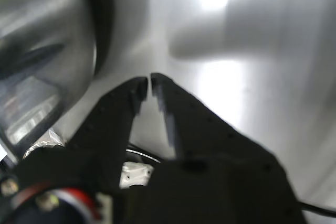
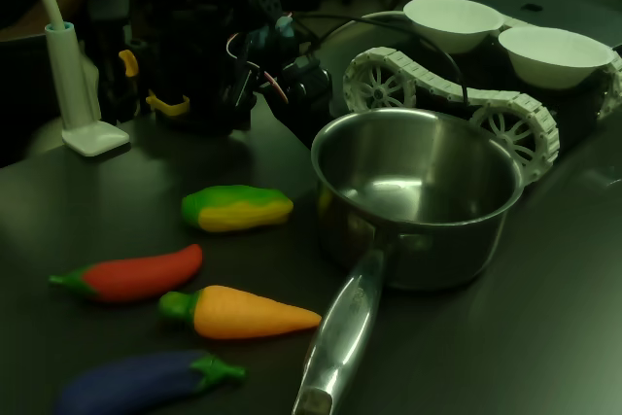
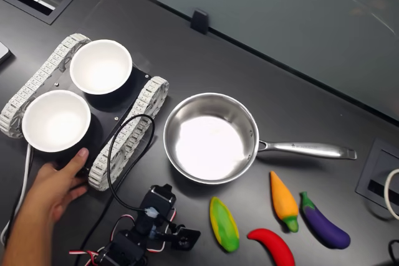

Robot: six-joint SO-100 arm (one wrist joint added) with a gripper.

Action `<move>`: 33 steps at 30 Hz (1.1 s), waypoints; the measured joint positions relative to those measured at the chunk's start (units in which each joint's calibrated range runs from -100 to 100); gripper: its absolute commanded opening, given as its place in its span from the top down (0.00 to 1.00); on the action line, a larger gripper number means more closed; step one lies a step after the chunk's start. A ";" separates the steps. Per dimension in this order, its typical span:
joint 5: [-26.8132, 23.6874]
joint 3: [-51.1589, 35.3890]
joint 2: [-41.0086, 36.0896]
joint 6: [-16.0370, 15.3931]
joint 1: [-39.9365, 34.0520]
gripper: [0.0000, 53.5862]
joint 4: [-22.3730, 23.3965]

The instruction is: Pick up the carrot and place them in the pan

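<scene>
On the dark tabletop (image 3: 349, 73), my black gripper (image 1: 148, 82) sits low beside the round shiny stainless-steel saucepan (image 2: 418, 196), jaws pinched nearly together w/ nothing between them, only a thin slit at the tips in the wrist view. The pan is empty so far.

The orange tapered toy carrot w/ green stem end (image 3: 283, 202) lies flat, well apart from me. In the second exterior view it's just below the pan's long steel handle (image 3: 305, 149), between the yellow-and-green corn cob (image 3: 224, 223) and the purple eggplant (image 3: 323, 220), w/ the red chili pepper (image 3: 272, 245) near its stem end. Long axis runs roughly toward the handle: pointed tip nearest it, green stem farthest.

Handling, as I judge it: light, stiff, smooth matte plastic, so prob. a bit slippery, not fragile. Taper means a pinch near the tip could squirt it out. Best hold looks like across the thick part near the stem, jaws square to the long axis. I'd need to open up first.
</scene>
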 measured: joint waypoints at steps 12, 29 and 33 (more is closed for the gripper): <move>0.00 -1.00 0.00 -0.46 0.00 1.00 0.34; 0.00 -1.00 0.00 0.00 0.33 1.00 0.34; 0.00 -1.00 0.00 0.00 0.33 1.00 0.34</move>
